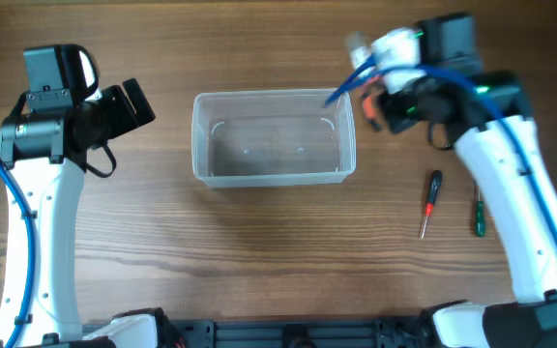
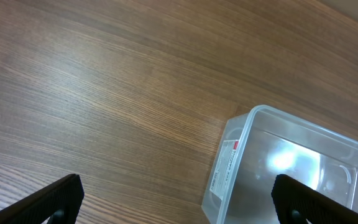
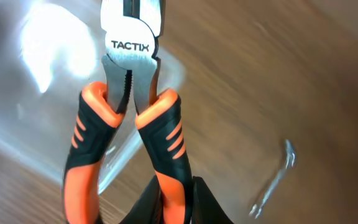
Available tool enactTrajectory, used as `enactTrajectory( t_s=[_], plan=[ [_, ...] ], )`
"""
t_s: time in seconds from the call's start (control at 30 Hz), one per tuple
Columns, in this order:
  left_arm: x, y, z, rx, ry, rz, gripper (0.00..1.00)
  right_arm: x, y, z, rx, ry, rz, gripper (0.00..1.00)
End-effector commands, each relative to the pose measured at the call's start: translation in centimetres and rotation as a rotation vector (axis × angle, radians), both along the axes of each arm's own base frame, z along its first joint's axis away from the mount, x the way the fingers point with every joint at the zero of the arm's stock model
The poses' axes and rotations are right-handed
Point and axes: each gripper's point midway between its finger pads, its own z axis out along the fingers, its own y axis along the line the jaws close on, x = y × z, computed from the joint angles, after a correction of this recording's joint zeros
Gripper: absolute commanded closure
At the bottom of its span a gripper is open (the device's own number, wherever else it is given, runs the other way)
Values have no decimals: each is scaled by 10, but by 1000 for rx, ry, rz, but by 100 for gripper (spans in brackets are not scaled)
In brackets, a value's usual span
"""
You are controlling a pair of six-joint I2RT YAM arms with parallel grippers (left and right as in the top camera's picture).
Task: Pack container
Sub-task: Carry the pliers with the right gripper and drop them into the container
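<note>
Only readable writing: "TACTIX", black on the steel head of the pliers (image 3: 131, 55), seen in the right wrist view only. Handles are orange w/ black grip. The right gripper (image 3: 174, 198) pinches the pliers at the handle end, its dark fingers closing round the lower part of one handle, head pointing away from the cam.

The container (image 1: 274, 138) sits mid-table, between the two arms, long side running left-right. In the overhead view the right gripper hangs by its upper right corner. The pliers show there only as orange bits, no lettering legible.

The left wrist view adds a white sticker (image 2: 224, 167) w/ a red mark on the container's short end wall. Its print is too small to read. The overhead view doesn't show it.

The left gripper (image 2: 176, 185) is spread wide and holds nothing. It sits left of the container, not touching.

Overhead only: on the wooden table (image 1: 259, 256), right of the container, lie a black-handled screwdriver (image 1: 431, 199) and a green-handled screwdriver (image 1: 477, 215), near each other but apart.

The right wrist view has a blurred silvery thing (image 3: 277, 177) on the wood; can't tell what it is.
</note>
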Motion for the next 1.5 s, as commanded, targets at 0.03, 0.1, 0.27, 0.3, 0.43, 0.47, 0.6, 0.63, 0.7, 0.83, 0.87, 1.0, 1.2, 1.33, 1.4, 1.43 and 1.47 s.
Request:
enactTrajectory(
  t_s=[0.03,0.1,0.27,0.3,0.43,0.47,0.6,0.63,0.7,0.83,0.87,1.0,1.2,1.33,1.4,1.43,1.47],
  plan=[
    [-1,-1,2,-15,-2,5,0,-3,74,18,-79,-173,512,96],
    [-3,-1,2,-15,4,5,0,-6,98,16,-63,-204,646,96],
    [-4,-1,1,-16,9,5,0,4,128,-41,-72,-113,764,96],
    [-4,-1,1,-16,9,5,0,4,132,-52,-70,-89,792,96],
    [-4,-1,1,-16,9,5,0,8,145,-102,-46,11,834,96],
    [-4,-1,1,-16,9,5,0,7,148,-113,-37,34,841,96],
    [-4,-1,1,-16,9,5,0,3,153,-142,-19,104,853,96],
    [-4,-1,1,-16,9,5,0,2,152,-149,-18,127,847,96],
    [-4,-1,1,-16,9,5,0,-2,149,-162,-17,172,831,96],
    [-4,-1,1,-16,9,5,0,-8,146,-187,-16,253,804,91],
    [-4,-1,1,-16,9,5,0,-9,145,-192,-13,269,793,87],
    [-4,-1,1,-16,9,5,0,-7,146,-198,10,301,713,73],
    [-4,-1,1,-16,12,5,0,8,151,-151,117,308,416,19],
    [-4,-1,0,-16,12,5,0,22,129,-82,149,255,185,0],
    [-4,-1,0,-16,12,5,0,32,92,-42,121,186,-35,0],
    [-4,-1,0,-16,12,5,0,34,66,-21,112,142,-157,0],
    [-4,-1,0,-16,12,5,0,33,39,0,121,104,-286,0]
  ],
)
